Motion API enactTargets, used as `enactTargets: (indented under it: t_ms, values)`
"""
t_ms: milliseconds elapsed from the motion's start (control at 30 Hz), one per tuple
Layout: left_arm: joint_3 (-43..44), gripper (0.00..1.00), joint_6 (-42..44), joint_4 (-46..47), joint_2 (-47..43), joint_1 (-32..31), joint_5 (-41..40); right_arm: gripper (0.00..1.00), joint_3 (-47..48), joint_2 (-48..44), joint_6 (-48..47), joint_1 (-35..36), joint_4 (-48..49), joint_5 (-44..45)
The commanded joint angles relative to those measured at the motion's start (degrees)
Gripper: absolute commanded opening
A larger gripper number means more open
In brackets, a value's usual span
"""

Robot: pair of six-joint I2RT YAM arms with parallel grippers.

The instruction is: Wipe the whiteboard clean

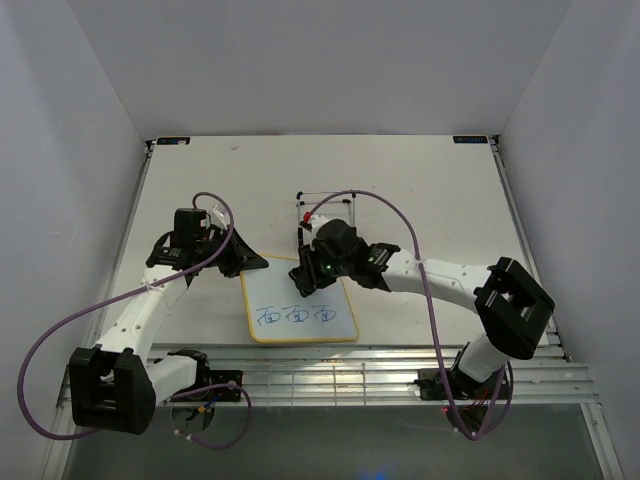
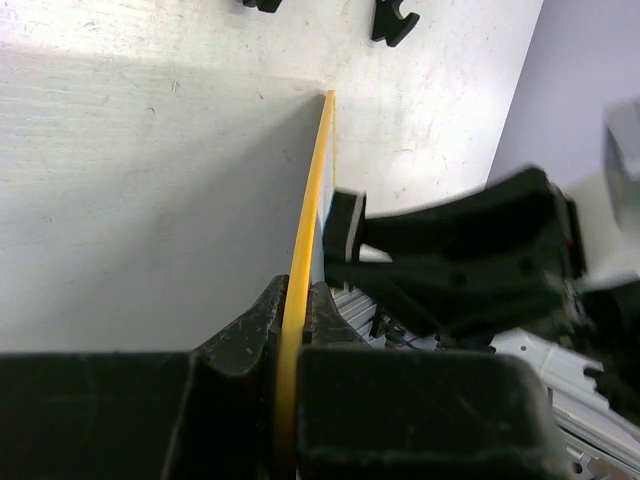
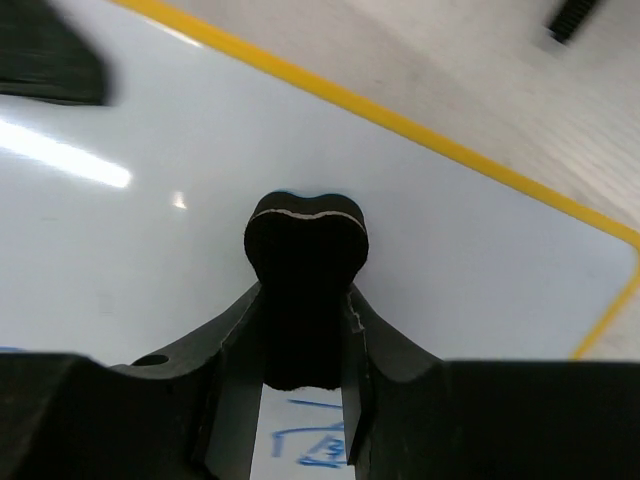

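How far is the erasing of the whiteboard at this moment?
Done: left tool is shut on the whiteboard frame; right tool grips the eraser. In hand: the eraser is over the board's blank upper part. Left: the blue marks are not yet wiped.

Bright even light, glare streak on whiteboard (image 3: 200,130), soft shadows, blurred wrist-view foregrounds

Above the white table (image 1: 430,200) the left tool holds up the whiteboard (image 1: 270,292), tilted, with a thin wire stand (image 1: 304,205) behind it.
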Motion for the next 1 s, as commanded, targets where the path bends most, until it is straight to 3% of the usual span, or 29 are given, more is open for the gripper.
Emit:
enactTargets:
  t_ms: [0, 233, 467, 700, 967]
  values:
    - [-1.6, 0.0, 13.2, 2.0, 2.0, -2.1, -22.8, 0.08, 4.5, 1.6, 8.5, 12.4, 7.9, -8.2]
    - [-1.5, 0.0, 12.7, 1.3, 1.9, -2.0, -25.0, 0.08, 9.4, 1.6, 10.3, 20.0, 6.0, -3.9]
    - [-1.0, 0.0, 11.1, 0.3, 1.8, -2.0, -29.3, 0.08, 6.8, -0.9, 9.7, 20.4, 2.9, -0.1]
    - [-0.7, 0.0, 8.6, -1.2, 0.8, -1.9, -36.2, 0.08, -5.4, -9.1, 8.5, 15.0, 0.4, 3.2]
    - [-0.3, 0.0, 7.1, -1.6, -0.2, 0.3, -37.7, 0.08, -25.9, -22.6, 7.0, 3.7, 0.2, 1.9]
